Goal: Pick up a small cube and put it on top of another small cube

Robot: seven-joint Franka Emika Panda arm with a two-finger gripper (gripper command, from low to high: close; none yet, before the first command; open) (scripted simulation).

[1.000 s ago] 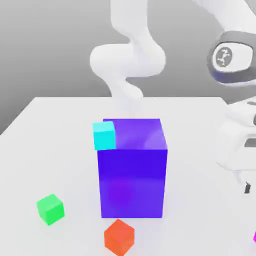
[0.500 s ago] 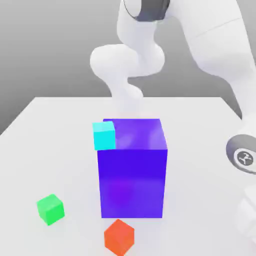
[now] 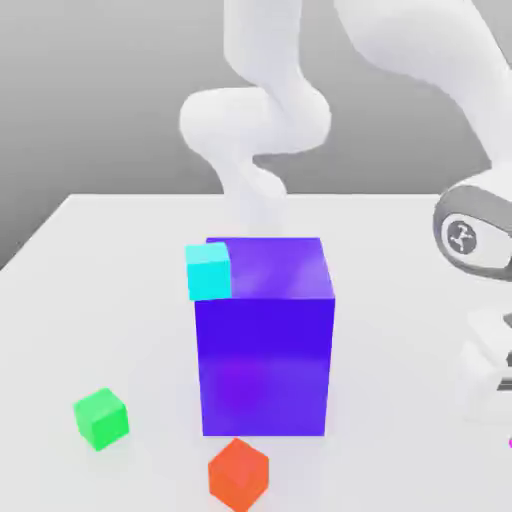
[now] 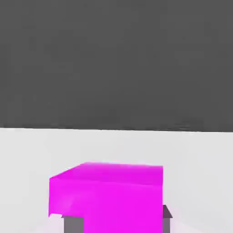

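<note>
The small cube (image 4: 109, 195) is bright magenta and sits close up in the hand view, with a grey fingertip (image 4: 73, 224) pressed on one side and another on the opposite side. My gripper (image 4: 119, 221) is shut on it. In the exterior view only a magenta sliver of the small cube (image 3: 509, 441) peeks in at the right edge, below my white hand (image 3: 490, 370). Other small cubes lie on the table: green (image 3: 101, 418) and orange-red (image 3: 238, 474); a cyan one sits on the blue-purple block.
A big blue-purple block (image 3: 265, 340) stands mid-table, with the cyan cube on its upper left corner. The white table (image 3: 120, 300) stretches to the left. My arm's base column (image 3: 255, 120) rises behind the block.
The fingers have closed onto the magenta cube. At the exterior view's right edge the wrist has moved from low to higher, and the magenta sliver sits slightly higher than a second ago.
</note>
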